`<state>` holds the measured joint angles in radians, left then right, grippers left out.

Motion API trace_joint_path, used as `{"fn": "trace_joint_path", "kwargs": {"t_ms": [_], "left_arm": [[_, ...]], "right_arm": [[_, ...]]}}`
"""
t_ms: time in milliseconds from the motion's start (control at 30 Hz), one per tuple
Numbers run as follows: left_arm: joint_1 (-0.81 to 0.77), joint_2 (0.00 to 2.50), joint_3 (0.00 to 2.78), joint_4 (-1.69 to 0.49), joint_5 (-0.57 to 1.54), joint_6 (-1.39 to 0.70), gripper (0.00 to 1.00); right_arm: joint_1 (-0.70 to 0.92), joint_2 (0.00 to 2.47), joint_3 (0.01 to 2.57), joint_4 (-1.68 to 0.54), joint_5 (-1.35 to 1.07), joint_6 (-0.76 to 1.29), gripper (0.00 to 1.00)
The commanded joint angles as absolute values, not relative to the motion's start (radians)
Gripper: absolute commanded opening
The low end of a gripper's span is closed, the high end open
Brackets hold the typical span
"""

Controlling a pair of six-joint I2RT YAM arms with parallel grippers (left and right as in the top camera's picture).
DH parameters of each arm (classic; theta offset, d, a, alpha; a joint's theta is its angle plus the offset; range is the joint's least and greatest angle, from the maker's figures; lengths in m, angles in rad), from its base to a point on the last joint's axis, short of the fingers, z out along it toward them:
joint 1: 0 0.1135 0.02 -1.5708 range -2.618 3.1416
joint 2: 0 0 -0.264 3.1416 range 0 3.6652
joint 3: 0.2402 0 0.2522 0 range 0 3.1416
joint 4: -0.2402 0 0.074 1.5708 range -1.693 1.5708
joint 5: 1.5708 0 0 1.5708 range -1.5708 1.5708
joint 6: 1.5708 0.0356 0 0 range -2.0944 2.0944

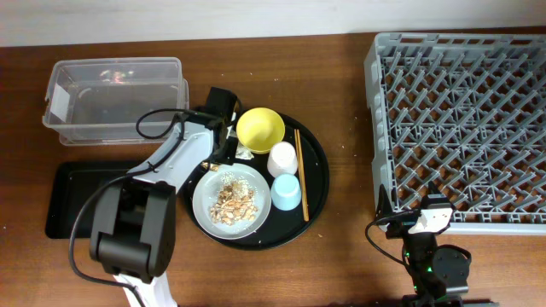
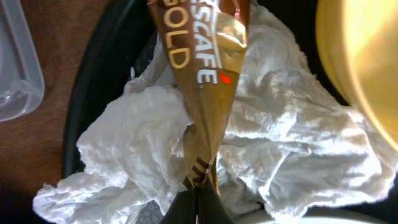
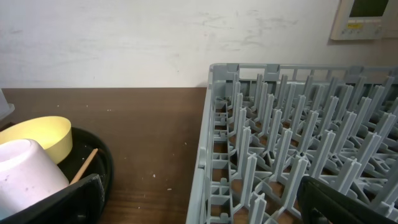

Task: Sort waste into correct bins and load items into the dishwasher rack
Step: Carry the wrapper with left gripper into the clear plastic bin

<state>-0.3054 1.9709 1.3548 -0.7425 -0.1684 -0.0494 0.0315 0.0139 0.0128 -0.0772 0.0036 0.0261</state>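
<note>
My left gripper is shut on the gold-foil wrapper, which lies over crumpled white paper. In the overhead view the left gripper is on the round tray beside the yellow bowl. The white cup, light blue cup and chopsticks lie there too. The grey plate holds beige food scraps. My right gripper is open and empty at the near left corner of the grey rack, which also shows in the right wrist view.
The clear tub stands at the back left, with the flat black tray in front of it. The big round black tray holds the dishes. Bare wood lies between that tray and the rack.
</note>
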Motion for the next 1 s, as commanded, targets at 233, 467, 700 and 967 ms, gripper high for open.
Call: {"fn": "trace_joint_path", "kwargs": {"t_ms": [233, 467, 700, 967], "left_arm": [[-0.293, 1.62, 1.393, -0.765, -0.095, -0.172, 0.01], [-0.035, 1.598, 1.392, -0.53, -0.139, -0.636, 0.01], [0.073, 1.735, 1.392, -0.322, -0.139, -0.818, 0.03], [0.075, 1.697, 1.392, -0.232, 0.234, -0.701, 0.96]], "right_arm": [[0.025, 0.006, 0.006, -0.081, 0.012, 0.03, 0.98], [0.025, 0.006, 0.006, -0.082, 0.012, 0.03, 0.98], [0.025, 0.006, 0.006, -0.082, 0.012, 0.03, 0.98], [0.025, 0.006, 0.006, -0.081, 0.012, 0.03, 0.98]]}}
